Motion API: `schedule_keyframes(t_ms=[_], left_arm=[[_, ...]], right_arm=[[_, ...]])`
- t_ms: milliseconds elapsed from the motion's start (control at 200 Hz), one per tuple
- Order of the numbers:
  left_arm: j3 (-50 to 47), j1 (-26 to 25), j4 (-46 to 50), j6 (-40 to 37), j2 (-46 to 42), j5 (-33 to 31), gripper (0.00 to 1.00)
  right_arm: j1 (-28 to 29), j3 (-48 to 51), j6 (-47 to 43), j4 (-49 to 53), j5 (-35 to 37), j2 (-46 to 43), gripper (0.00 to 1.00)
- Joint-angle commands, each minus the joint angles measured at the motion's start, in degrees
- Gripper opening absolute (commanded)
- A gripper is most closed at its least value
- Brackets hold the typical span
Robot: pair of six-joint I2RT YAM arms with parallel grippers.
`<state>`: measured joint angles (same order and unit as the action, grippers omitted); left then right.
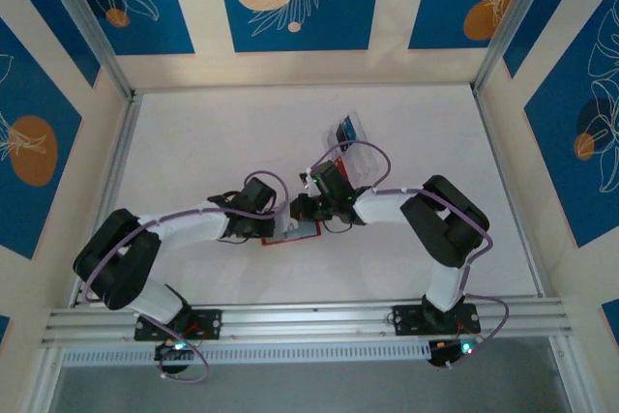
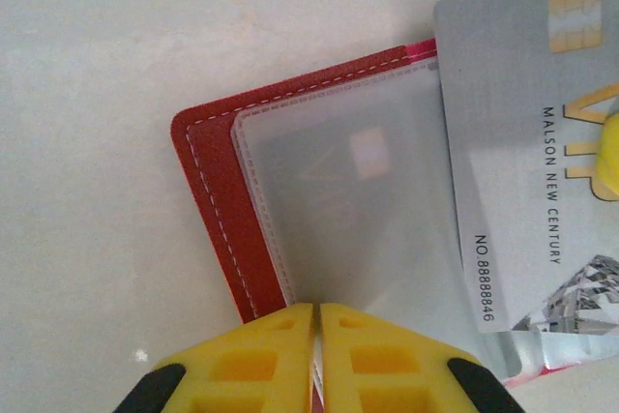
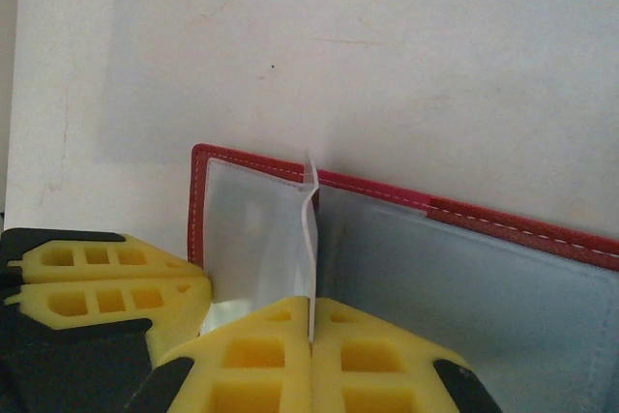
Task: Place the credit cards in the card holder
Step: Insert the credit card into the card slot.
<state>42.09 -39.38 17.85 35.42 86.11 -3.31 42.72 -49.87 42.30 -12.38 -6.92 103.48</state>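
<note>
I am seeing the left gripper [image 2: 316,360] pinching shut on the clear sleeve [image 2: 338,210] of the card holder [image 2: 218,200], which is lying open at the middle of the table [image 1: 193,142], toward its near edge. A silver card [image 2: 513,123] is held up above it. The right gripper [image 3: 311,355] is clamping this card, standing edge-on.

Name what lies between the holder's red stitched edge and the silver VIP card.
A frosted plastic sleeve, pinched by the left gripper; left wrist view.
</note>
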Motion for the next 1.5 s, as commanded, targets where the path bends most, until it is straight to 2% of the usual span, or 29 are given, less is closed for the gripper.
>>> schedule_keyframes(t_ms=[0,585,1125,1496], left_arm=[[-0.34,0.51,3.32,-0.08,0.91,-0.81,0.09],[0.01,0.52,3.78,-0.08,1.42,-1.0,0.09],[0.19,0.49,3.7,-0.01,1.89,-0.82,0.09],[0.37,0.5,3.75,0.07,2.31,-0.91,0.09]], right_arm=[[0.52,2.18,0.08,1.22,4.37,-1.59,0.0],[1.14,3.02,0.89,-0.62,4.55,-0.65,0.0],[-0.62,5.7,7.33,-10.04,-3.95,1.62,0.0],[-0.18,8.45,8.32,-10.01,-3.91,1.99,0.0]])
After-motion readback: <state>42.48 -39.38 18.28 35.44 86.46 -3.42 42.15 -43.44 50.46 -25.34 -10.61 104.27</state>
